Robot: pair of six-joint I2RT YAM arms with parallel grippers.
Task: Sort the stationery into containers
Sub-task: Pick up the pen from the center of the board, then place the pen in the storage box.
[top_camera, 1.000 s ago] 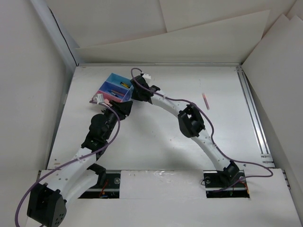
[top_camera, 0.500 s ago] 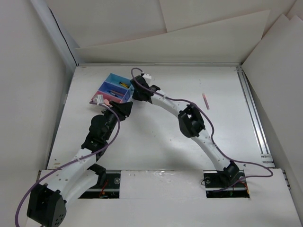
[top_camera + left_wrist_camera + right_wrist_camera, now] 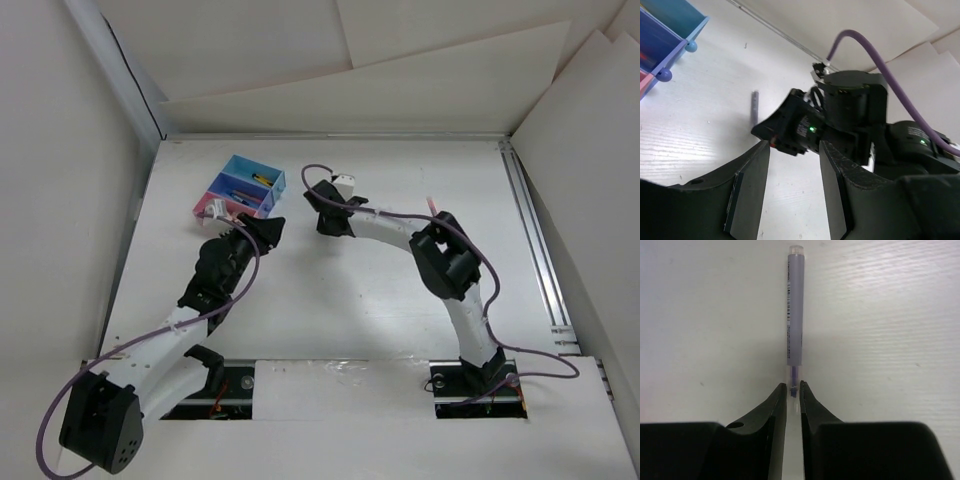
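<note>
The overhead feed gives me a white, wood-grained table (image 3: 350,300) boxed in by pale boards, with a metal rail (image 3: 535,240) down its right side.

The grey-violet pen (image 3: 795,315) is what I'm watching. It lies flat on the table, just to the right of the containers (image 3: 259,165) and outside them. Its clear nib end points at the right gripper (image 3: 793,387). Those jaws are drawn down to a narrow slit with the nib end right at their mouth. From the wrist feed I can't tell whether they pinch it or only frame it.

A second ago the right arm was stretched up against the edge of the containers. Now it has swung back toward the middle of the table, with its elbow well to the right. The containers themselves have hardly shifted. I read this as a pen not yet filed, and I'd probably want a grip further up the barrel before carrying it over.

The left gripper (image 3: 792,200) hangs near the pink end of the containers, its jaws wide apart and empty. A few small pieces already lie in the light-blue and violet compartments. A pink pen (image 3: 431,203) peeps out beside the right arm's elbow, well apart from the containers.
</note>
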